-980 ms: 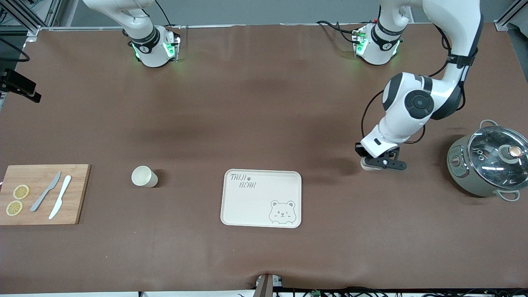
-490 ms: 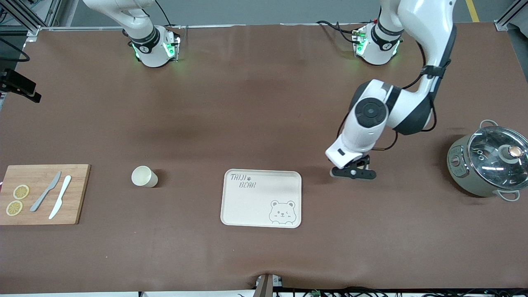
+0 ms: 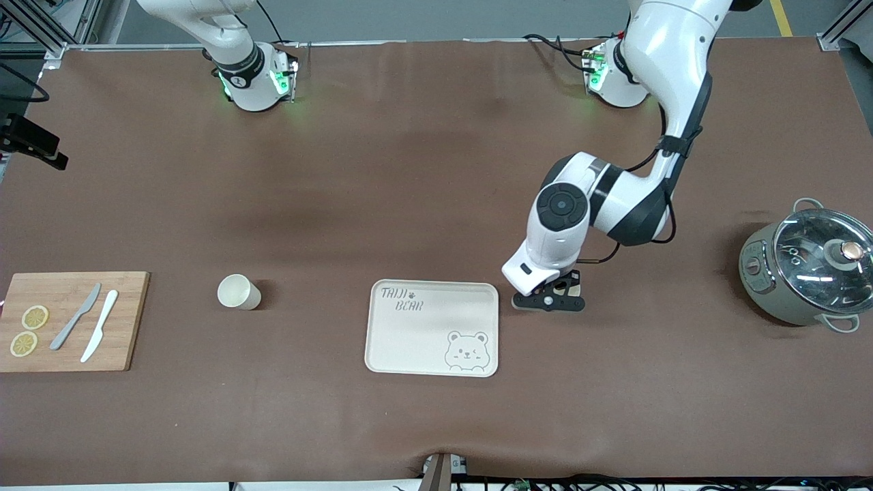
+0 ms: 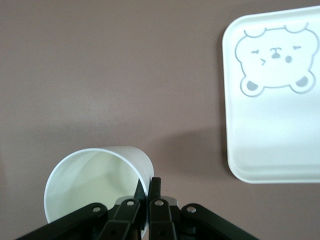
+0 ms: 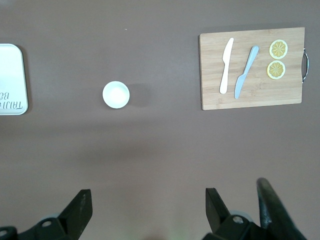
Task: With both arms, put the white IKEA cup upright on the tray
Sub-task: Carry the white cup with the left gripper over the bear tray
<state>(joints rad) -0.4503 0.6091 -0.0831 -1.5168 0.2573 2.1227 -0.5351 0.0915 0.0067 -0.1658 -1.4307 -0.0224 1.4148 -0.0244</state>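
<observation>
- The left tool (image 3: 551,300) is clamping the rim of a white plastic cup (image 4: 95,182), carrying it just beside the cream rectangular bear-printed tray (image 3: 431,327), toward the middle of the brown bench (image 3: 409,170).
- The right tool (image 5: 145,212) is waiting high over the bench, fingers spread wide and holding nothing.
- A second white cup (image 3: 238,292) is standing between the tray and a bamboo cutting board (image 3: 71,320).

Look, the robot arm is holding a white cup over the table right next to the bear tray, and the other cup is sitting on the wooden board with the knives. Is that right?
Almost. The other cup is not on the wooden board; the front view shows it standing on the bare table between that board and the bear tray. The rest holds: the left gripper has its fingers pinched on a white cup beside the tray.
</observation>
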